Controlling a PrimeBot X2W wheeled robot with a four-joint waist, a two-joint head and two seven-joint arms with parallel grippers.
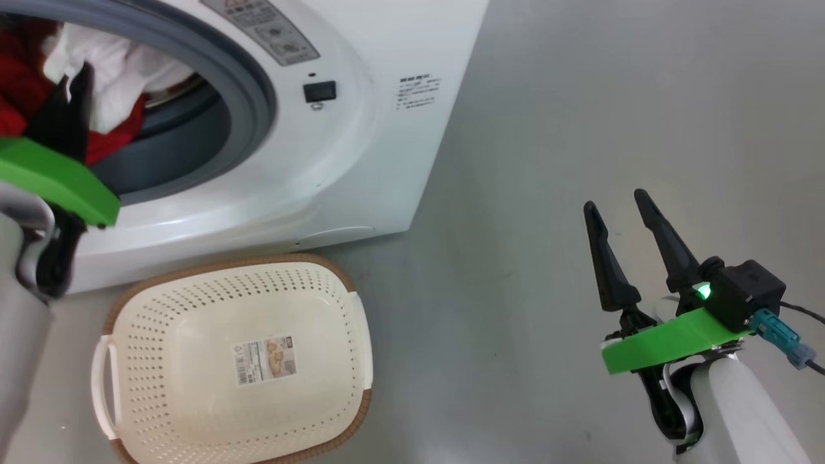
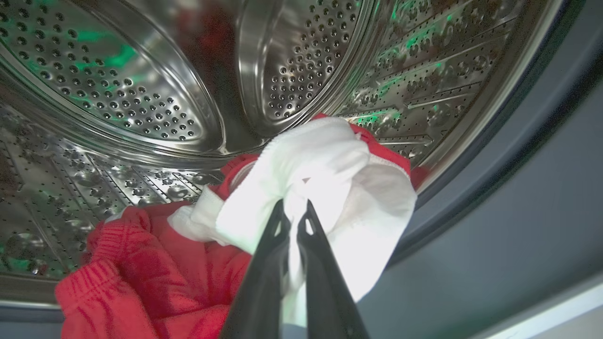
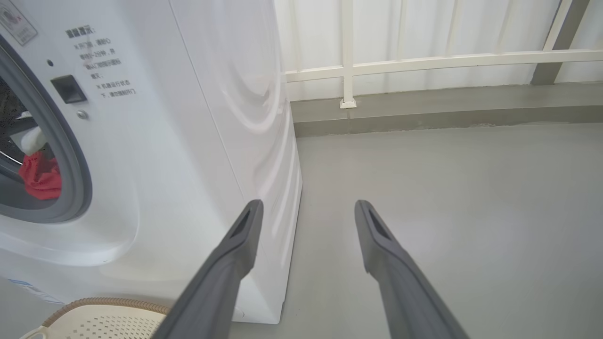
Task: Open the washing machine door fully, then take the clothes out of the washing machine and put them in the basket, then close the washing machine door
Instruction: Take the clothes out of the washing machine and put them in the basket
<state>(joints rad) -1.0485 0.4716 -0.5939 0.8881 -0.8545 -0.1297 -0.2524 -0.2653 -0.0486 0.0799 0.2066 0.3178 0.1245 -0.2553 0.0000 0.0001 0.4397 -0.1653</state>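
Note:
The white washing machine point(image 1: 361, 148) stands with its drum mouth uncovered; its door is out of view. Red and white clothes point(image 2: 301, 188) bulge at the mouth over the grey gasket point(image 1: 251, 96), with the perforated steel drum point(image 2: 141, 94) behind them. My left gripper point(image 2: 295, 207) is shut on a white fold of the clothes point(image 1: 109, 77) at the drum mouth. On the floor just in front of the machine sits the cream basket point(image 1: 235, 364), holding nothing but its paper label. My right gripper point(image 1: 615, 206) is open over bare floor to the right, apart from everything.
Grey floor point(image 1: 580, 96) stretches to the right of the machine. A white railing point(image 3: 424, 63) and a low grey kerb run behind it in the right wrist view. The basket's rim point(image 3: 99, 303) lies close to the machine's front.

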